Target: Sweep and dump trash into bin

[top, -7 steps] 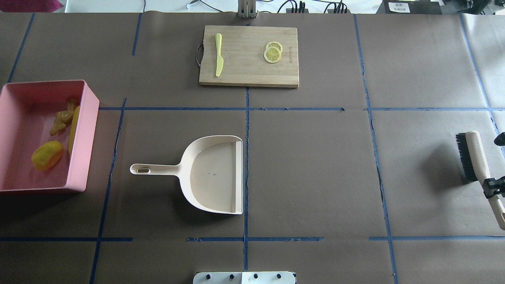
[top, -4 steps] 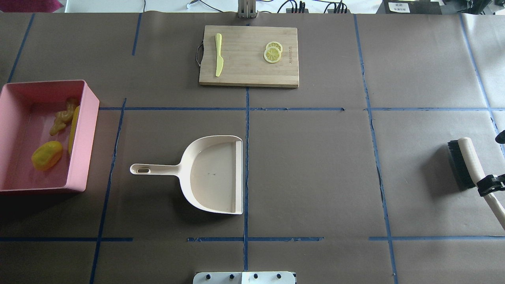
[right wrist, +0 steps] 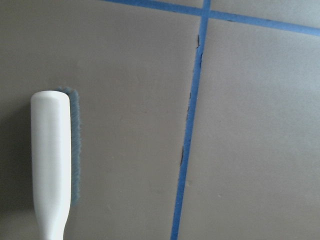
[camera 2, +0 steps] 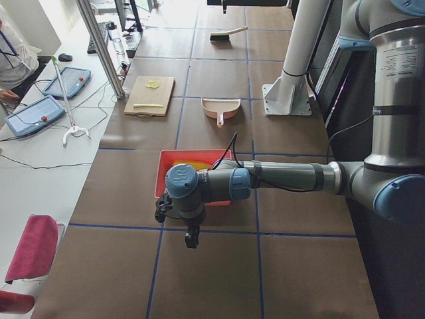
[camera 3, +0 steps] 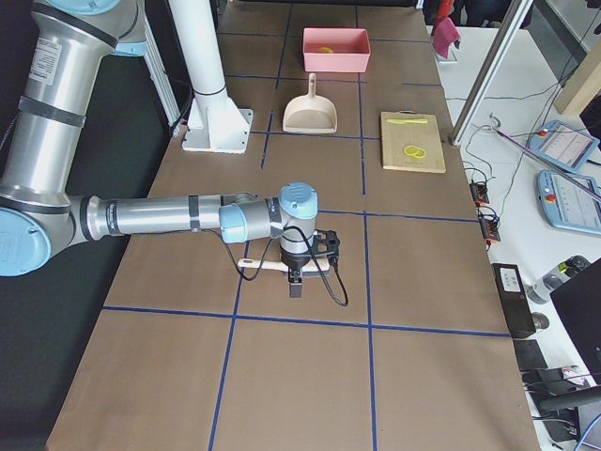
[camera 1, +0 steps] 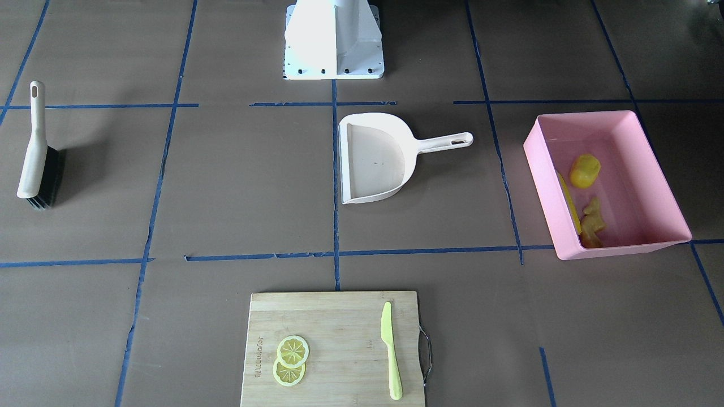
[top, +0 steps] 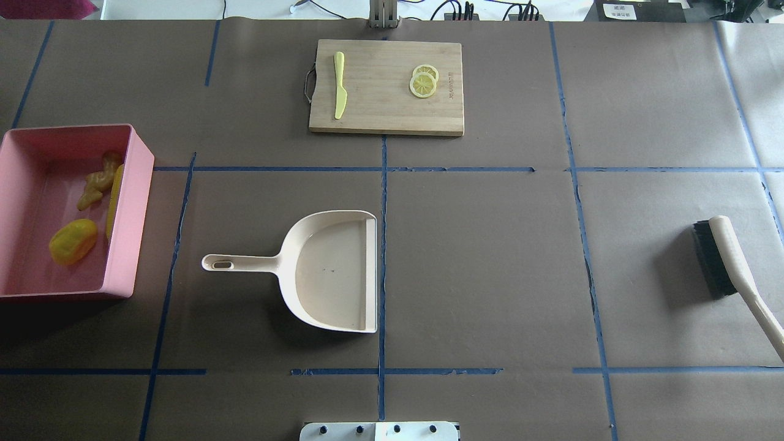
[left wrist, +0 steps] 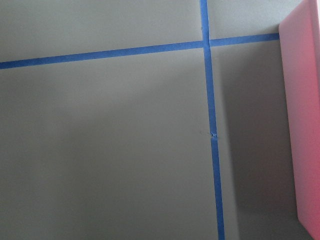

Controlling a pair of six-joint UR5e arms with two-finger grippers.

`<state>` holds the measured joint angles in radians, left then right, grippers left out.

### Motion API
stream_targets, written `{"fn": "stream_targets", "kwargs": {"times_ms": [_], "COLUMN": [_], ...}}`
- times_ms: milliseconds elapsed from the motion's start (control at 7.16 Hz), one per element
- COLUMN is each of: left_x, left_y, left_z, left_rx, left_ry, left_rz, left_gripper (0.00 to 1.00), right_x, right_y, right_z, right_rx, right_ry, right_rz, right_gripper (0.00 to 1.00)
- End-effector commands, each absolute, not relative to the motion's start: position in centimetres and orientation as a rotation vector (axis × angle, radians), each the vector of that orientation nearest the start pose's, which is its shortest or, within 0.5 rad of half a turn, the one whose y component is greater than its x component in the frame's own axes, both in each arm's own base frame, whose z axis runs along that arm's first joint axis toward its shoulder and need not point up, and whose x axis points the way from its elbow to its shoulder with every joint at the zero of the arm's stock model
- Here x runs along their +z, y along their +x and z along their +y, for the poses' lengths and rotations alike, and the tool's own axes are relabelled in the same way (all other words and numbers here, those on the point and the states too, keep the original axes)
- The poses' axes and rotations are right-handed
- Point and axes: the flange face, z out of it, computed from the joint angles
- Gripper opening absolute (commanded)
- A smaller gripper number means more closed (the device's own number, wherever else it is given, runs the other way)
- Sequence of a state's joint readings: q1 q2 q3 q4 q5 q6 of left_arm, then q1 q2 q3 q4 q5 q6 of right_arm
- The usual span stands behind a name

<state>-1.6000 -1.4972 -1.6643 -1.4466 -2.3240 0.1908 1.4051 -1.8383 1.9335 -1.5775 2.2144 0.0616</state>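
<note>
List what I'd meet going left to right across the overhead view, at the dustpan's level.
pink bin with the trash inside → dustpan → brush

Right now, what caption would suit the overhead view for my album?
Toy trash in the pink bin; dustpan empty mid-table; brush lying at the right edge.

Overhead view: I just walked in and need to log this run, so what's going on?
No tool is being held. The corn cob, lemon-like lump and ginger root lie in the pink bin. The dustpan sits empty mid-table and the brush lies at the robot's right end, with the right gripper above it. The left gripper hangs beside the bin.
</note>
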Motion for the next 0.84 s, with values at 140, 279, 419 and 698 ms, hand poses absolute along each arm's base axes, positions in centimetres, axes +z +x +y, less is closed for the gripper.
{"fn": "stream_targets", "kwargs": {"times_ms": [140, 279, 419, 698], "left_x": [65.2, 64.9, 64.3, 64.0], "left_y": [-7.9, -7.9, -7.9, -7.9], "left_z": [-45.2, -45.4, -45.3, -45.3], "left_rx": [0.122, 0.124, 0.128, 0.131], "left_ry": [0.002, 0.007, 0.017, 0.023], "left_rz": [0.754, 0.748, 0.747, 0.746], "left_gripper": [1.0, 1.0, 1.0, 1.0], "right_x": [61.0, 62.2, 62.5, 62.6], "right_y": [8.0, 7.9, 7.9, 7.8], "right_z": [-39.1, -39.3, -39.3, -39.3], "right_rx": [-0.123, -0.117, -0.118, -0.116], "right_ry": [-0.016, -0.032, -0.028, -0.032], "right_rz": [-0.646, -0.653, -0.662, -0.664], "right_gripper": [1.0, 1.0, 1.0, 1.0]}}
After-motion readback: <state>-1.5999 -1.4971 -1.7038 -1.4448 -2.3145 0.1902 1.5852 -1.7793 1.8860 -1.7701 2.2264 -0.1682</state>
